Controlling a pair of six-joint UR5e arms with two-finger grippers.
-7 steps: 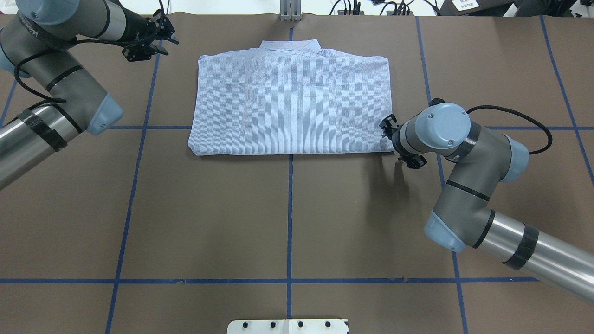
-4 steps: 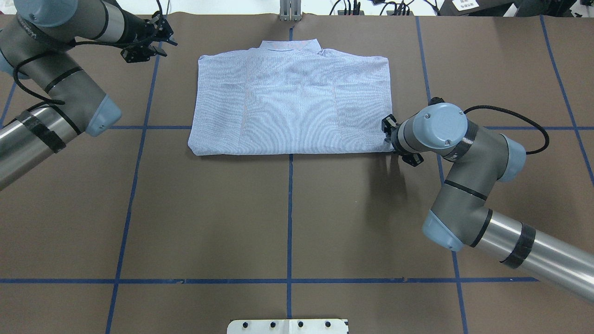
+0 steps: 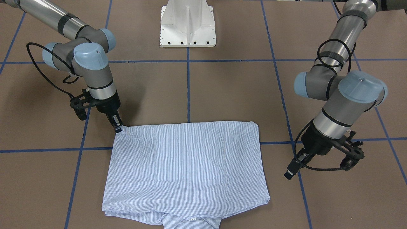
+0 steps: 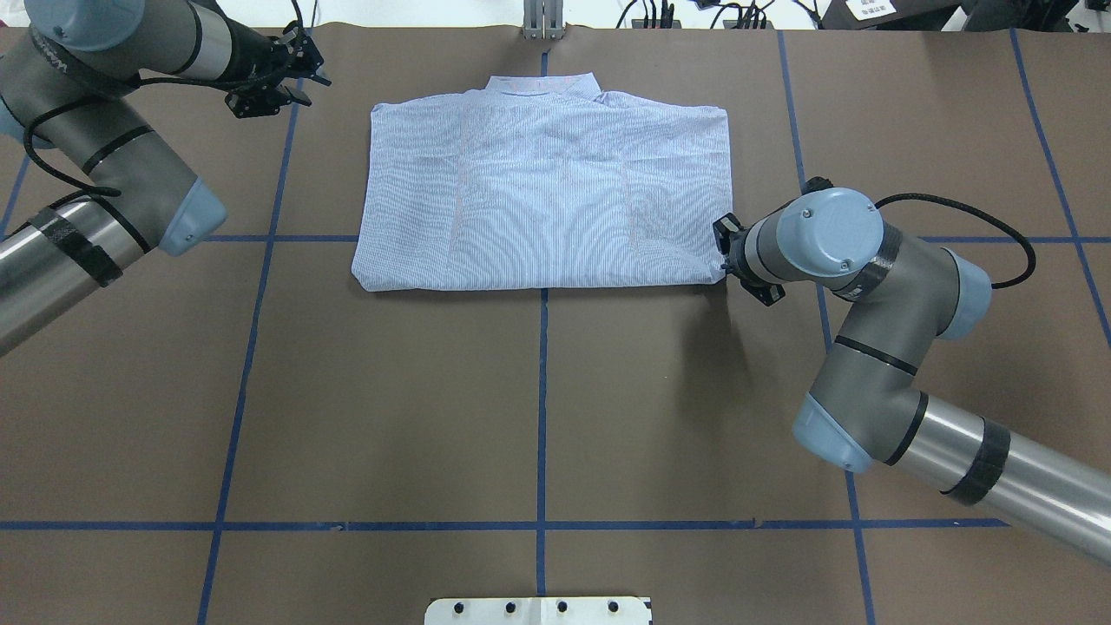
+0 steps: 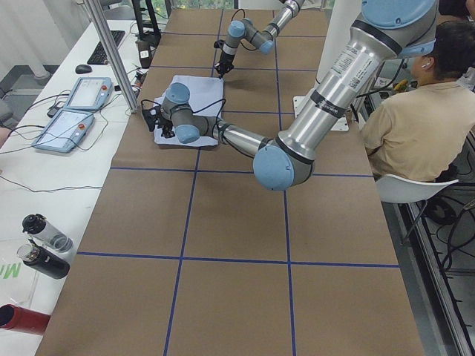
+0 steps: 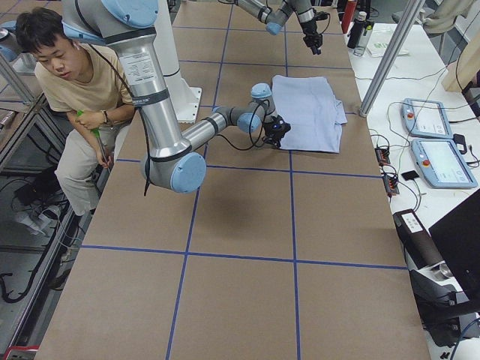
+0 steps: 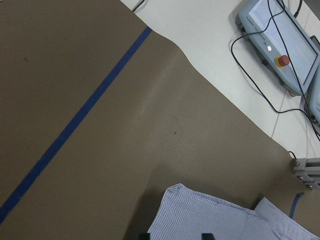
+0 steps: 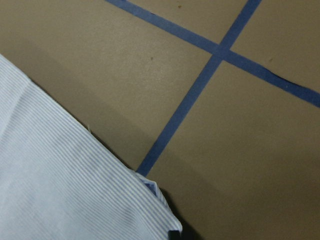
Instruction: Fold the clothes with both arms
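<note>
Overhead, shirt collar toward frame top, long axis left-right, right gripper at lower-right corner, jaws unclear, left gripper jaws apart.

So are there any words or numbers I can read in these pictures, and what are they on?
Nothing here can be read for sure.
Printing on the left arm: too small to read.
White label on the shirt collar: too small to read.
White card past the table's far edge: dark print, blurred.
</note>
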